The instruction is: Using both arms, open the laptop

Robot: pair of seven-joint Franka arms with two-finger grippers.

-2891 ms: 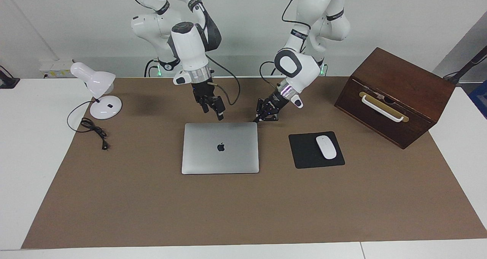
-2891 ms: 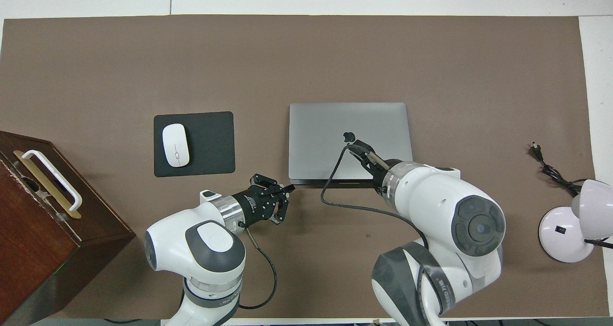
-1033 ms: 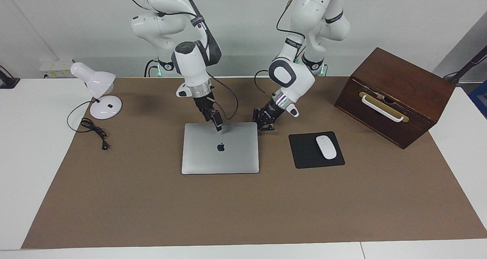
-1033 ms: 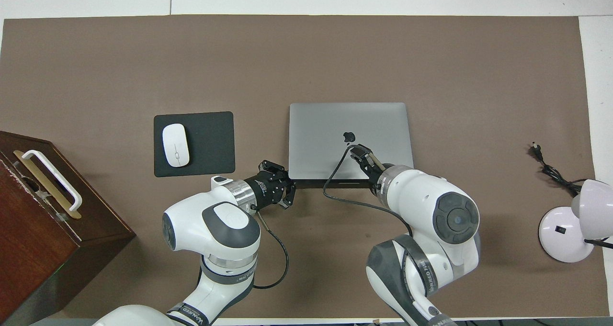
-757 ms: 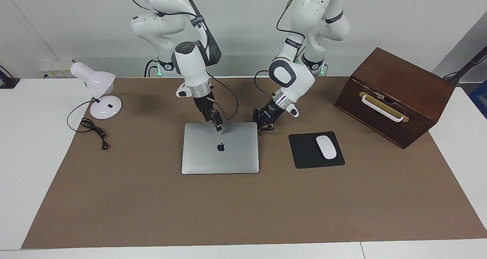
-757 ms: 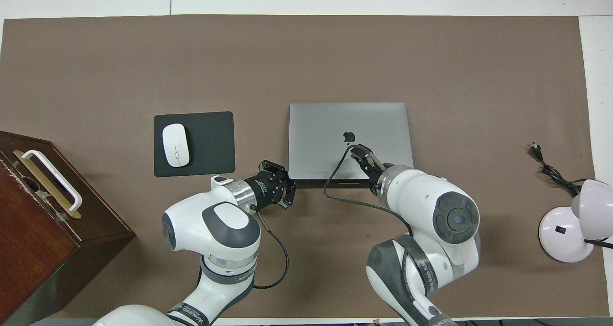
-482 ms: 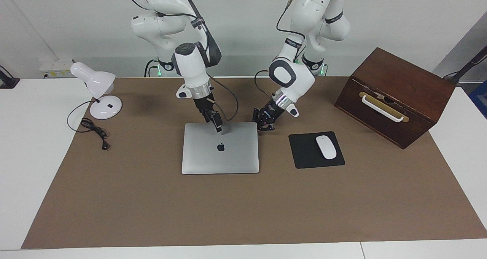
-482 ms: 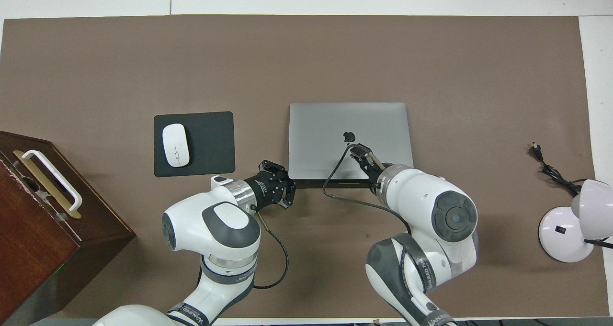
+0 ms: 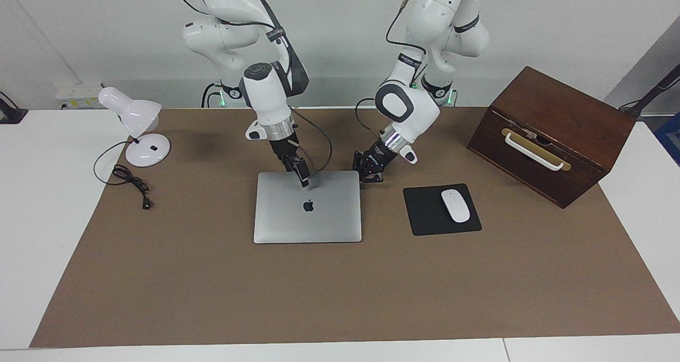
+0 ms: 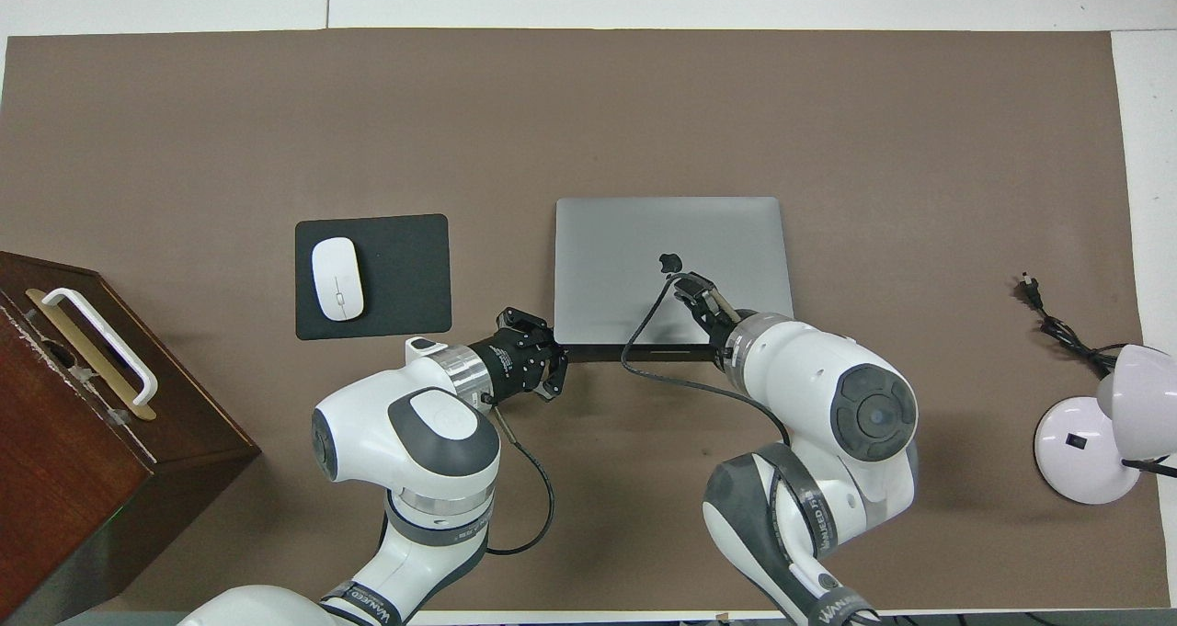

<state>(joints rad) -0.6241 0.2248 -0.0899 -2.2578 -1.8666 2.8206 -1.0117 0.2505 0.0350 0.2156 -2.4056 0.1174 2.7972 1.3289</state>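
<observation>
The silver-grey laptop (image 9: 308, 224) lies flat and closed on the brown mat, logo up; it also shows in the overhead view (image 10: 644, 231). My right gripper (image 9: 304, 181) comes down at a slant, open, and its tip hovers above the lid near the edge nearest the robots, just beside the logo (image 10: 682, 286). My left gripper (image 9: 366, 177) is low at the laptop's corner nearest the robots, toward the left arm's end (image 10: 554, 358). Whether it touches the corner cannot be told.
A black mouse pad (image 9: 425, 213) with a white mouse (image 9: 455, 205) lies beside the laptop toward the left arm's end. A dark wooden box (image 9: 552, 133) with a white handle stands past it. A white desk lamp (image 9: 139, 133) and its cable (image 9: 130, 181) are at the right arm's end.
Since 2.9 s ago the right gripper came down above the lid and the left gripper moved in to the laptop's corner. In the last second both barely moved. The laptop stays closed.
</observation>
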